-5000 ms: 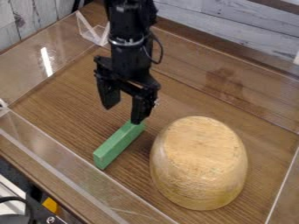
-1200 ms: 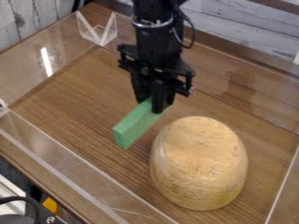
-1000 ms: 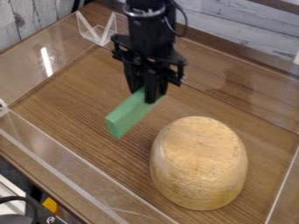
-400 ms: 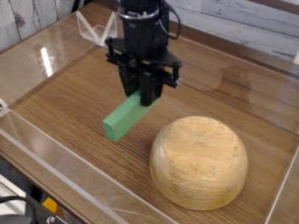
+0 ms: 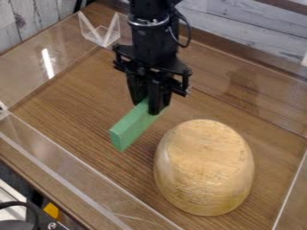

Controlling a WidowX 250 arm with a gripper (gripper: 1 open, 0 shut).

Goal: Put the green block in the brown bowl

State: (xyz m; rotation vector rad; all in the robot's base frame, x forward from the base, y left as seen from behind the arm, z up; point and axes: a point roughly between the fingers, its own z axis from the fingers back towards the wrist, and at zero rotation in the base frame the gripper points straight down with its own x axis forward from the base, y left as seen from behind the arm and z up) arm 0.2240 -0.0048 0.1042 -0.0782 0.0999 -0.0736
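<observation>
Brown wooden tabletop [image 5: 66,108] beneath green block [image 5: 135,127].

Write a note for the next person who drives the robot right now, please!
Tool: shut on the green block, near its upper end.
Block: hanging slanted, to the left of the bowl in the picture, not over it.
Brown bowl: on the tray floor, rounded like a dome; I can't make out an opening.
Done: block gripped.
Left: bring it over the bowl and let go. Maybe check first which way up the bowl is.
</observation>
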